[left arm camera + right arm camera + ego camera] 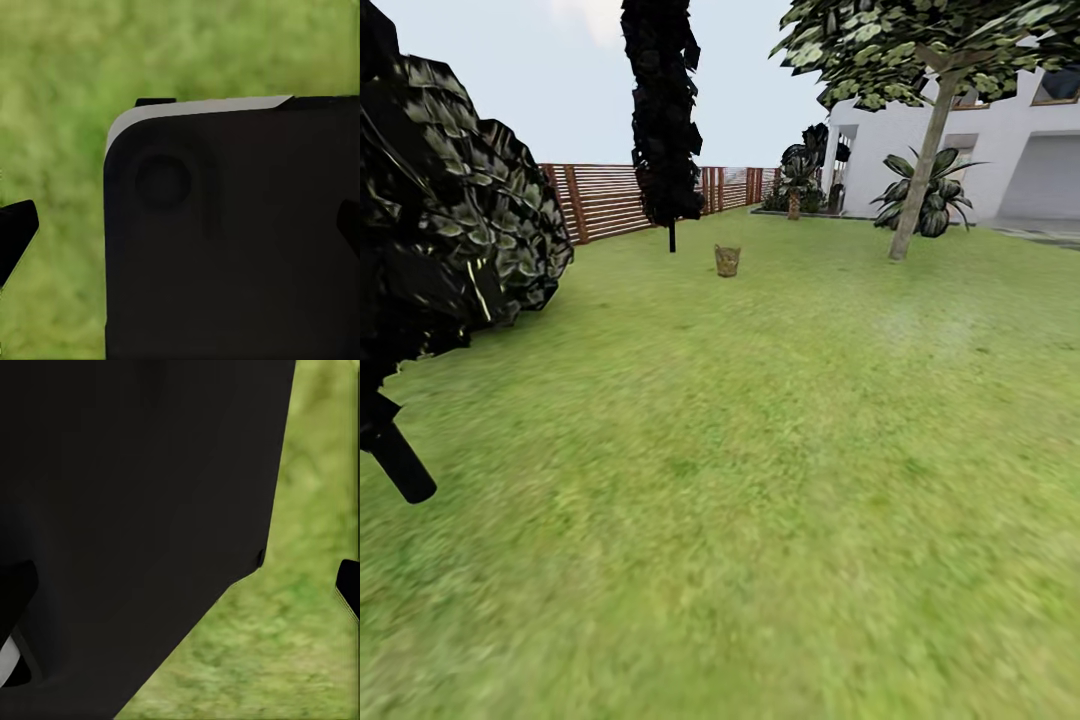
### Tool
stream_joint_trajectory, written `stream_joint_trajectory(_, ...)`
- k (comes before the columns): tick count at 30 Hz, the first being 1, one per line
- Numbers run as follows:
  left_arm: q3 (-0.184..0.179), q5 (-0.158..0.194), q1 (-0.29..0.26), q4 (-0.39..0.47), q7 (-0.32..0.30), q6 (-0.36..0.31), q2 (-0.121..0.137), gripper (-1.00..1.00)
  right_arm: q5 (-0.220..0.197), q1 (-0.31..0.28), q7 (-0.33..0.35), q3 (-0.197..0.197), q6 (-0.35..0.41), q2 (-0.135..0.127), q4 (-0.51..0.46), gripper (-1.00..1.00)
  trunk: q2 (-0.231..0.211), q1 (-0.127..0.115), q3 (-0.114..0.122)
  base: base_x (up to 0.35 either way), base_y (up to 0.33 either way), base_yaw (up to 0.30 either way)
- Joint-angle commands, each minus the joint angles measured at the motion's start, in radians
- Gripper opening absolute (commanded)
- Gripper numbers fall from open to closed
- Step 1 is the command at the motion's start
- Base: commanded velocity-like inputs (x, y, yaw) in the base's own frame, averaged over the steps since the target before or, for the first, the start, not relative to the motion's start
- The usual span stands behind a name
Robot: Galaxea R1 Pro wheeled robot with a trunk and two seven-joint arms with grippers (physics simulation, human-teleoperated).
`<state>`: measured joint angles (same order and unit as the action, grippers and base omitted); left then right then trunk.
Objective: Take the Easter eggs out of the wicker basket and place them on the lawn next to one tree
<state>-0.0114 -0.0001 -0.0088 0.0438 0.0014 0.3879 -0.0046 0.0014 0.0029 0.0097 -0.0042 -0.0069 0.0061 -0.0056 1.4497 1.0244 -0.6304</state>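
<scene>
Far ahead on the lawn stands the small wicker basket. The Easter eggs are too far off to make out; whatever lies in the basket is hidden at this distance. A tree with a bare leaning grey-brown trunk and green leaf patches rises to the right of the basket. In the left wrist view my left gripper is open, its dark fingertips at the frame's edges, over grass and a black part of the robot's body. In the right wrist view my right gripper is open above grass.
A big dark-leaved shrub crowds the near left. A black conifer stands left of the basket. A brown slatted fence runs along the back, with a white house and short palms at the right.
</scene>
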Motion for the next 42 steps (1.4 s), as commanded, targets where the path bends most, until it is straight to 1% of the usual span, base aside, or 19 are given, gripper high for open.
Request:
stream_joint_trajectory(1, -0.001, 0.0, 0.0, -0.001, 0.0, 0.003, 0.0, 1.0, 0.0, 0.0, 0.001, -0.001, -0.001, 0.0, -0.001, 1.0, 0.0, 0.001, -0.001, 0.341, 0.0, 0.0)
stream_joint_trajectory(20, -0.001, 0.0, 0.0, -0.001, 0.0, 0.003, 0.0, 1.0, 0.0, 0.0, 0.001, -0.001, -0.001, 0.0, -0.001, 1.0, 0.0, 0.001, -0.001, 0.341, 0.0, 0.0)
stream_joint_trajectory(42, 0.007, 0.006, 0.0, -0.001, 0.002, 0.003, 0.0, 1.0, 0.001, 0.0, 0.001, -0.001, -0.001, -0.002, -0.002, 1.0, 0.0, 0.001, -0.001, 0.341, 0.0, 0.0)
